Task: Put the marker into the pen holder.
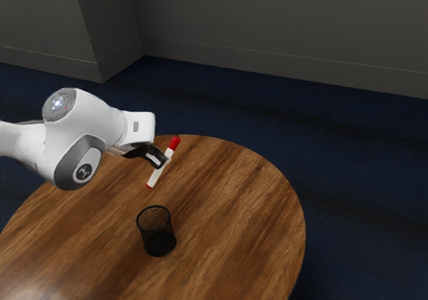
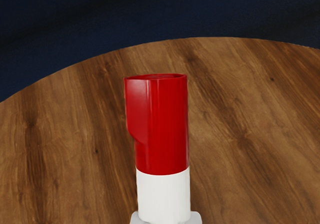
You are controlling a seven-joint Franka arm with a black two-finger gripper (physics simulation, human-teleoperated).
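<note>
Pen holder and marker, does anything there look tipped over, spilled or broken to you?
Nothing stands out. The pen holder stands upright on the table, and the marker shows no damage, its red cap on. The marker is slanted, but it's gripped in the tool, so that isn't odd.

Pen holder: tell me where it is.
In the exterior view, the pen holder stands on the wooden table, left of centre, pictured just below the tilted marker.
</note>
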